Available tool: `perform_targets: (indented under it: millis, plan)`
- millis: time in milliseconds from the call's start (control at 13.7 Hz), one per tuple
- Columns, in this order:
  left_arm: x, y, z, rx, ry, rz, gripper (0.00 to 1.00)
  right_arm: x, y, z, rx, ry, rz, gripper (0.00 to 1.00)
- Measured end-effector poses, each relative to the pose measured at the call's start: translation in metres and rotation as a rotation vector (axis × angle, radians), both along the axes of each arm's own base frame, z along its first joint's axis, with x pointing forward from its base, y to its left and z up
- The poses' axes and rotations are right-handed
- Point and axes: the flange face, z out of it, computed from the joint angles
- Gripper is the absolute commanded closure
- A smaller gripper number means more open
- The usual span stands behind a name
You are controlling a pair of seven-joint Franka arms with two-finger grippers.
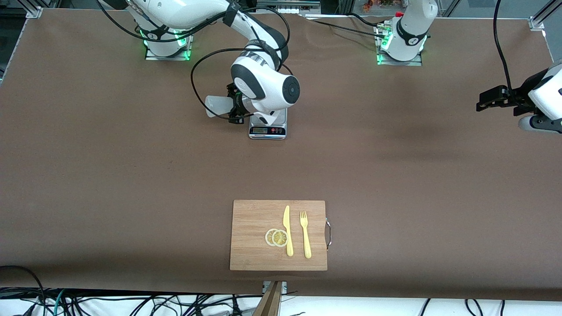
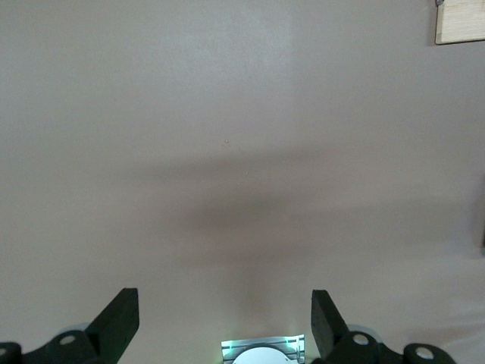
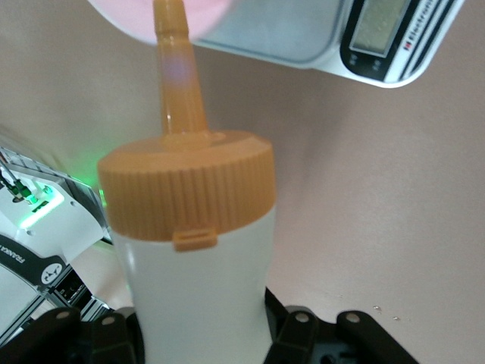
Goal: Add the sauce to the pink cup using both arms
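Sauce bottle (image 3: 193, 258), small, frosted-white, translucent, orange screw cap and short nozzle: held tipped on its side in right end effector (image 1: 235, 105), clamped shut on the body, over the grey kitchen scale (image 1: 268, 127) toward the right arm's end of the brown desk (image 1: 131, 175). In right wrist view, nozzle tip aimed at a pale pink blur, judged to be the pink translucent plastic cup (image 3: 189, 15) standing on the scale platform; cup hidden by the wrist in front view, so exact alignment of tip and rim not verifiable. No sauce stream visible. Left end effector (image 2: 225, 322): fingers spread wide, nothing between them, hovering over bare desk at the left arm's end, waiting, well apart from cup and scale. Bamboo cutting board (image 1: 279, 235) with yellow plastic knife (image 1: 287, 230), yellow plastic fork (image 1: 305, 235) and two lemon slices (image 1: 276, 237), nearer the front camera, not involved. Risks noted: cup unsupported by the second arm, light and likely to tip or slide if touched by the nozzle; tip off-centre, leading to sauce on scale platform or display; squeeze on a soft bottle possibly too hard, giving a spurt over the rim, or too weak, giving no flow; bottle liable to slip within the clamp while tilted.
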Motion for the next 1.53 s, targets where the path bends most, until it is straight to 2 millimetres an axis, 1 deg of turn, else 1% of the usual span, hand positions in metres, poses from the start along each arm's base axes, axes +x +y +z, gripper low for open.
perform_targets:
  millis: [219, 510, 583, 656, 728, 874, 1020, 1166, 1311, 1384, 1530]
  plan:
    - [0.0, 0.0, 0.0, 0.0, 0.0, -0.001, 0.0, 0.031, -0.026, 0.001, 0.118, 0.098, -0.031, 1.0]
    - [0.0, 0.0, -0.001, 0.0, 0.002, -0.001, 0.0, 0.059, -0.045, 0.0, 0.279, 0.151, -0.095, 1.0]
    - [0.0, 0.0, -0.001, 0.0, 0.002, -0.001, 0.0, 0.07, -0.053, 0.0, 0.331, 0.159, -0.115, 1.0]
    - [0.0, 0.0, -0.001, 0.0, 0.002, -0.001, 0.0, 0.082, -0.065, 0.001, 0.386, 0.168, -0.137, 1.0]
    - [0.0, 0.001, -0.001, 0.0, 0.002, -0.001, 0.0, 0.097, -0.081, 0.002, 0.445, 0.183, -0.162, 1.0]
    - [0.0, 0.001, -0.001, 0.0, 0.002, -0.001, 0.0, 0.128, -0.124, 0.006, 0.584, 0.216, -0.222, 1.0]
    - [0.0, 0.001, -0.001, 0.0, 0.002, -0.001, 0.0, 0.157, -0.173, 0.013, 0.733, 0.241, -0.276, 1.0]
    - [0.001, 0.001, -0.001, 0.0, 0.002, -0.001, 0.0, 0.177, -0.221, 0.012, 0.888, 0.27, -0.322, 1.0]
    - [0.001, 0.001, -0.001, 0.0, 0.002, -0.001, 0.0, 0.191, -0.264, 0.004, 1.043, 0.281, -0.355, 1.0]
    - [0.001, 0.001, -0.001, 0.0, 0.002, -0.001, 0.0, 0.195, -0.284, -0.002, 1.119, 0.283, -0.37, 1.0]
    - [0.001, 0.001, -0.001, 0.0, 0.002, -0.001, 0.0, 0.195, -0.322, -0.017, 1.256, 0.289, -0.387, 1.0]
